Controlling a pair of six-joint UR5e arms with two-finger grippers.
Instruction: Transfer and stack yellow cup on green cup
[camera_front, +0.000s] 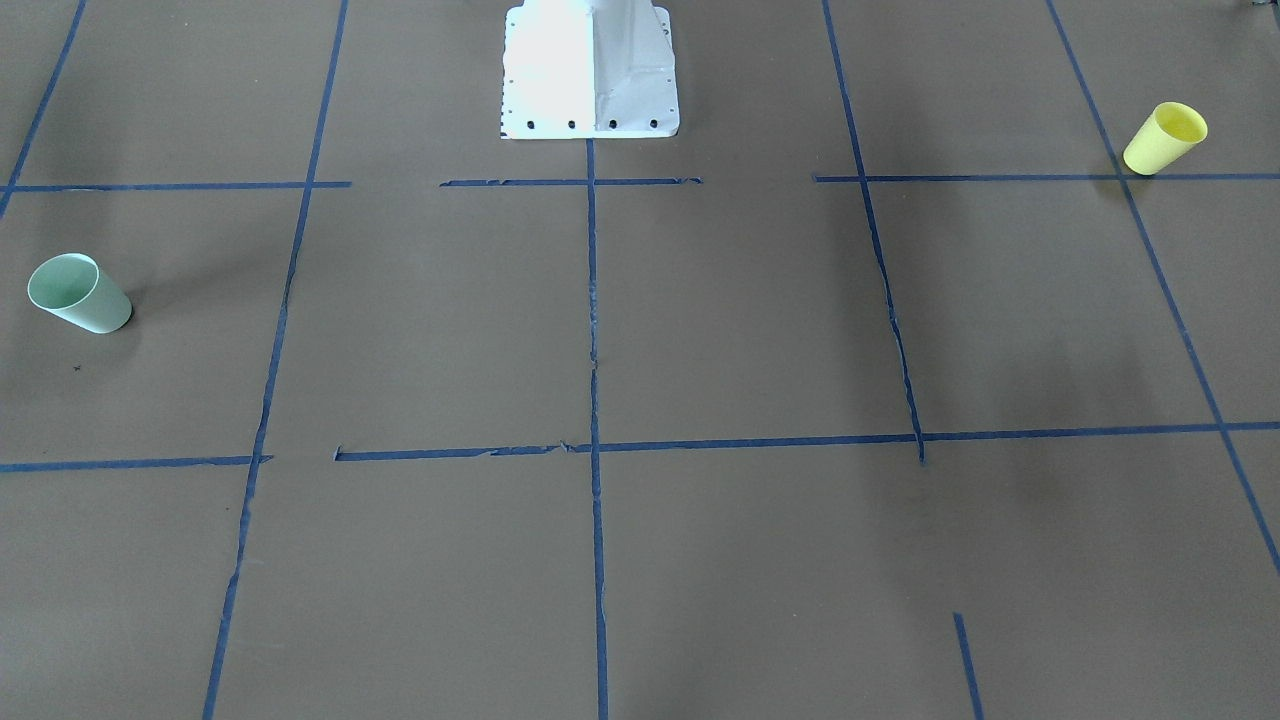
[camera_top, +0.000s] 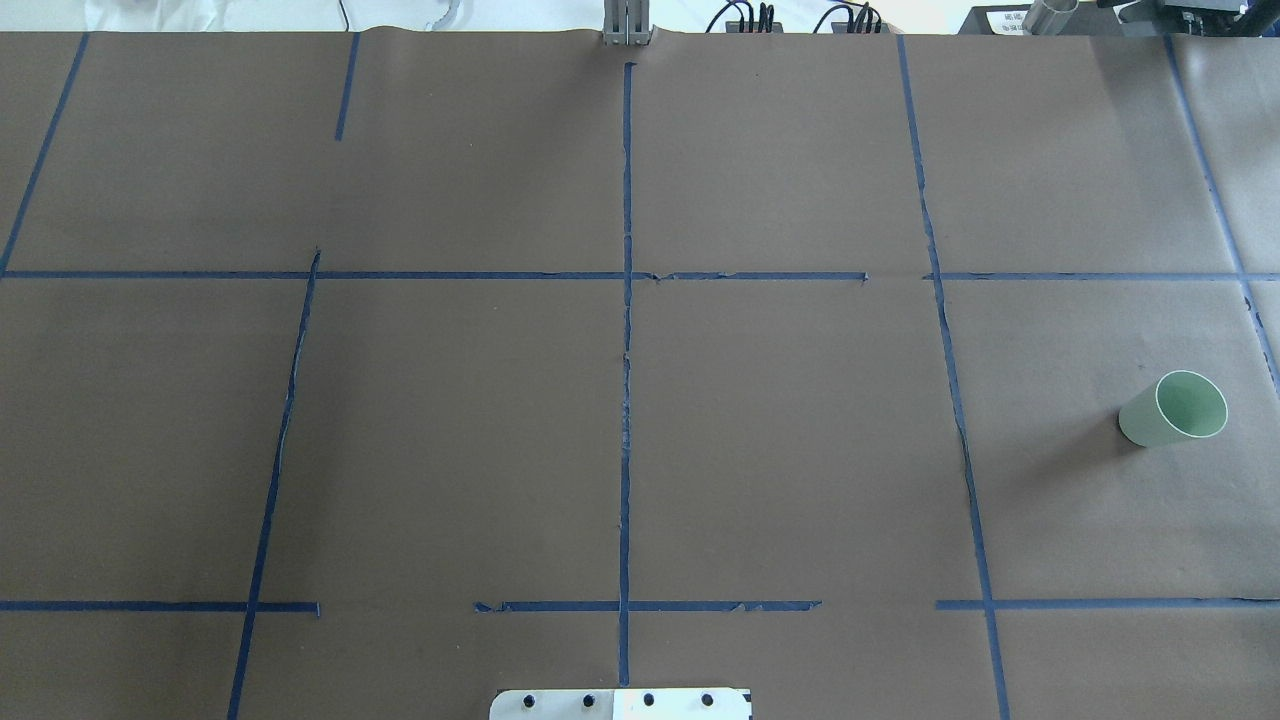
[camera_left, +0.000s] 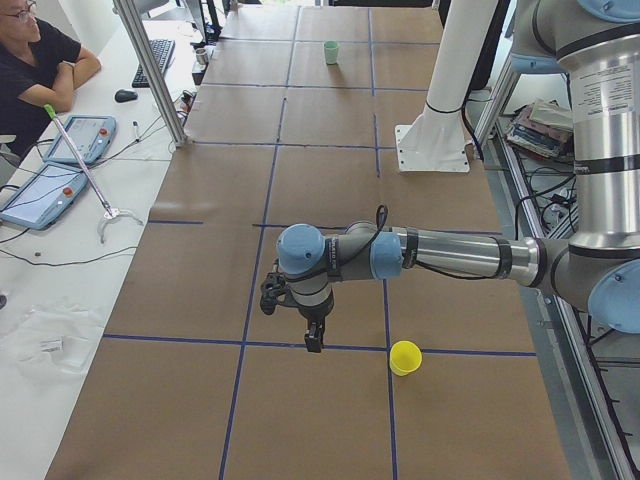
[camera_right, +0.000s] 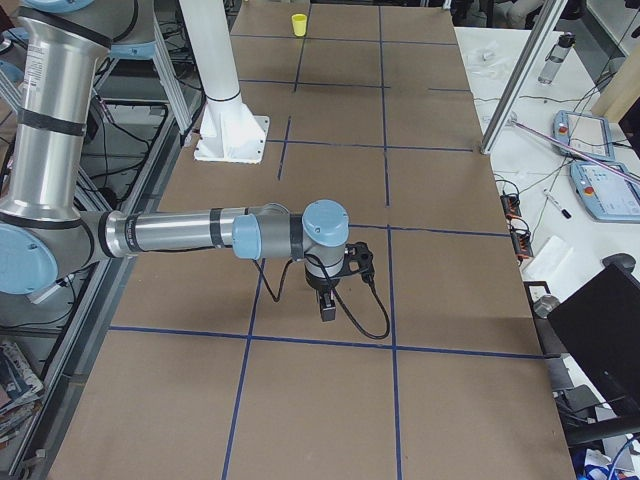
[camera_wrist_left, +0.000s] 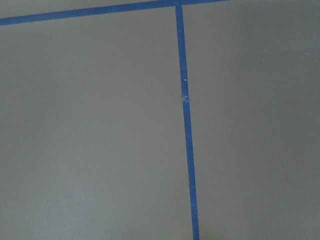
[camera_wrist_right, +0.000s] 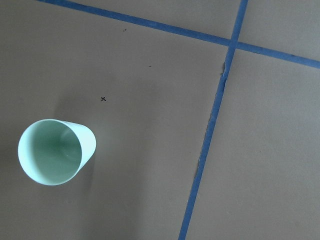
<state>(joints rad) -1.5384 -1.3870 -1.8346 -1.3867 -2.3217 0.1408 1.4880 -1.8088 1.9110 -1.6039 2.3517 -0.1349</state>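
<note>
Presently: yellow cup (camera_front: 1165, 138), upright; smooth plastic, probably light and slippery; pinch across rim. Left claw (camera_left: 314, 343), right claw (camera_right: 327, 308): clench cannot be told.

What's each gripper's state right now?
Left gripper: cannot tell; only a side view shows it.
Right gripper: cannot tell, same reason.
Yellow cup and green cup sit on the table, unheld.

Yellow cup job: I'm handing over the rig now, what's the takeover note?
Left gripper hangs over the table, apart from the yellow cup; open or shut cannot be told.
Right gripper hangs over the table, same doubt.
Yellow cup stands upright at the robot's left end, green cup upright at the right end.
Done: nothing yet.
Left: grasp the yellow cup, carry it across, stack it on the green cup.
</note>
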